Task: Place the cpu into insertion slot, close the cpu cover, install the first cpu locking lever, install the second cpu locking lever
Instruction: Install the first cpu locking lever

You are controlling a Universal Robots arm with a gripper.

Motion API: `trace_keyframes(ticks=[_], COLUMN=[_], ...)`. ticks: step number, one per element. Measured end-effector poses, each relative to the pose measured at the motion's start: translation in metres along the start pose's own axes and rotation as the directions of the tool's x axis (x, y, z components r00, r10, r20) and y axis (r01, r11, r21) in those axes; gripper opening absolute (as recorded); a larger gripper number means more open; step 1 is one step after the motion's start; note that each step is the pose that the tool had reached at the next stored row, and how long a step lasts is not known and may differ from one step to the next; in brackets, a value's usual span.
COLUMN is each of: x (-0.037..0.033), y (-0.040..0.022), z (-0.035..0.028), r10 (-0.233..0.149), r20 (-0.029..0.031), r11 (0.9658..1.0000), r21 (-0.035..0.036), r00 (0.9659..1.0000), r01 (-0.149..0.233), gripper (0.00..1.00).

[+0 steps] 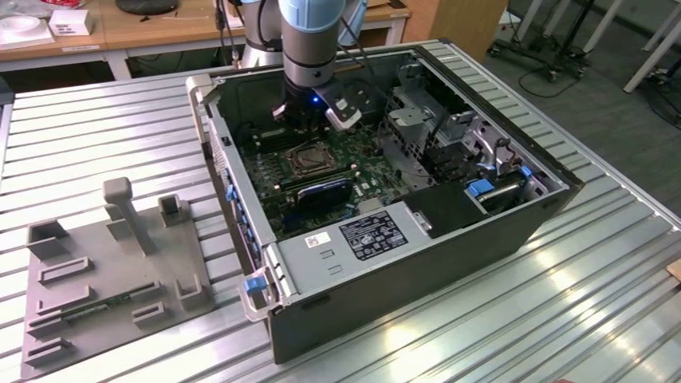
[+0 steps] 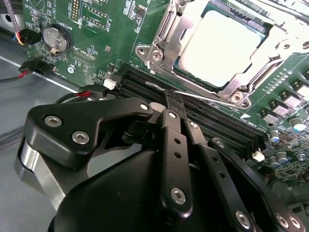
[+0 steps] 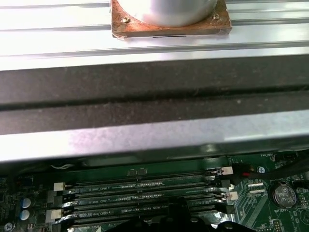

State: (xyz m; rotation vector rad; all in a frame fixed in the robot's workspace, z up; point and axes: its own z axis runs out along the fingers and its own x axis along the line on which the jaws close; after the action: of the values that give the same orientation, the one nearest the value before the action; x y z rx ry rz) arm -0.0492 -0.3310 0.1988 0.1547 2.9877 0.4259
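While the gripper (image 2: 173,99) sits pinched fully closed, holding nothing, its tips touch or nearly touch a thin lever wire (image 2: 203,96) just beside the insertion slot (image 2: 217,48). The cpu (image 2: 222,41) is already seated in the slot, with the cpu cover (image 2: 166,34) down around it. Lever looks stiff, springy, slippery: push near its free end. Chip fragile.

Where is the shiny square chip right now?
In the second wrist view the cpu sits in the insertion slot under the closed cpu cover, just beyond the gripper and the black memory slots.
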Motion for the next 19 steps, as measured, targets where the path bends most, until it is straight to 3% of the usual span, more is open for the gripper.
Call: trace_keyframes(ticks=[19], x=[-0.0014], y=[0.0001], z=[0.0005], r10=[-0.001], r20=[0.0023], r11=[1.0], r21=[-0.0006], r00=[1.0], r01=[0.001], gripper=[0.11])
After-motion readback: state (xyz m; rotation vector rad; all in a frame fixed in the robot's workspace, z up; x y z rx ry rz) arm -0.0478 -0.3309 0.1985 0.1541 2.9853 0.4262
